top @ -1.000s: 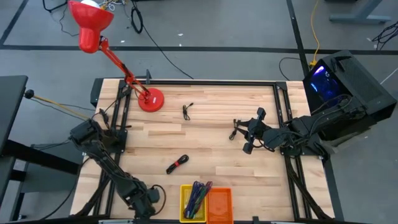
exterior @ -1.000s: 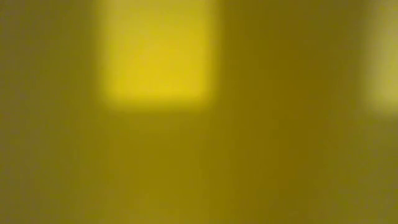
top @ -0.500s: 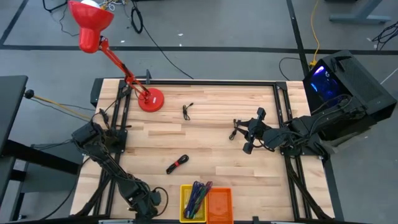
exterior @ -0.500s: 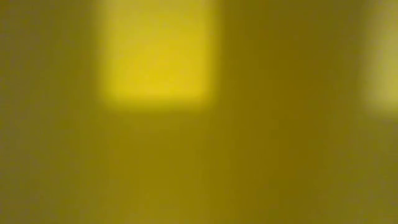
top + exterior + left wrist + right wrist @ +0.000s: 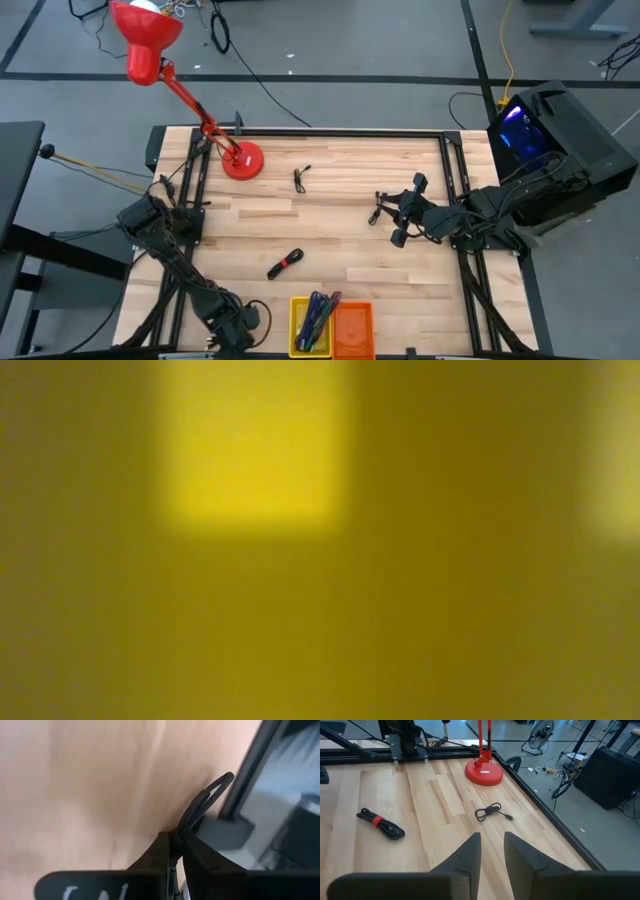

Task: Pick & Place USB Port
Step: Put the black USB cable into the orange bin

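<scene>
My left gripper (image 5: 240,325) (image 5: 174,837) is at the table's near edge, left of the yellow bin (image 5: 297,312), and is shut on a thin black USB cable (image 5: 202,805) (image 5: 257,313). Three more cables lie on the wood: a small black one (image 5: 300,179) (image 5: 492,812) near the lamp base, another small black one by my right gripper's fingertips as seen from above, and a coiled one with a red tie (image 5: 285,264) (image 5: 380,824) in the middle. My right gripper (image 5: 380,210) (image 5: 492,847) hovers at the right, open, with nothing between its fingers. My left gripper pinches the black cable between its two fingers. A narrow loop of the cable (image 5: 210,792) sticks out past the fingertips (image 5: 162,842). Whether the cable is clear of the wood cannot be told.
The yellow bin holds several cables, and an orange bin (image 5: 352,330) stands beside it at the near edge. A red desk lamp has its base (image 5: 242,160) at the far left. Black frame rails (image 5: 340,132) run along the table's edges. The low view is filled with yellow.
</scene>
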